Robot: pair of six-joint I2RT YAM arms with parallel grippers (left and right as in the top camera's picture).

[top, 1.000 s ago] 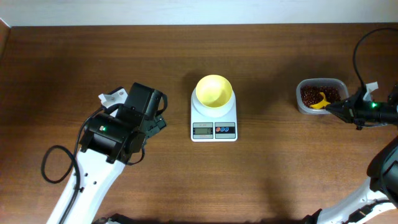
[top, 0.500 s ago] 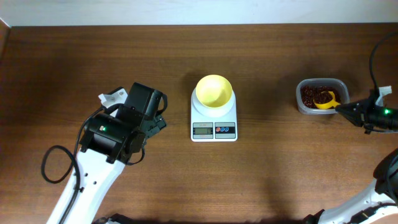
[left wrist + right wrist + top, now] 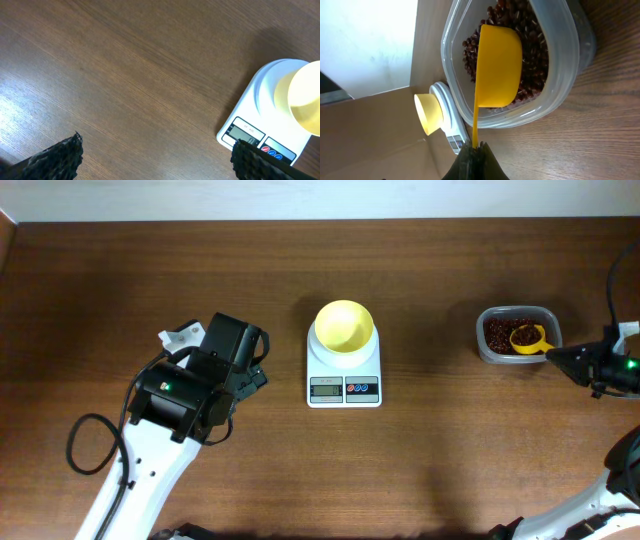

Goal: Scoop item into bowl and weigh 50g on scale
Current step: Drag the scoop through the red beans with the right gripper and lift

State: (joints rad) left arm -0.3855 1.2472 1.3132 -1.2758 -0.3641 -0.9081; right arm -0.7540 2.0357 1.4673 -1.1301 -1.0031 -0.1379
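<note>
The left gripper (image 3: 157, 161) hangs over bare table (image 3: 450, 460) with its fingers wide apart, holding nothing. The scale (image 3: 344, 383) stands just to its right, near the middle of the table, with the empty yellow bowl (image 3: 344, 326) on its platform. Well to the right sits the clear container (image 3: 485, 348) of beans (image 3: 497, 332). The right gripper (image 3: 560, 354) is at its right edge, clamped on the handle of the yellow scoop (image 3: 527, 338), whose cup is over the beans inside the container.

The overhead view shows dark beans in the scoop's cup. The right wrist view shows only the cup's yellow outer wall. The left wrist view shows the scale's display and buttons, but not the container.
</note>
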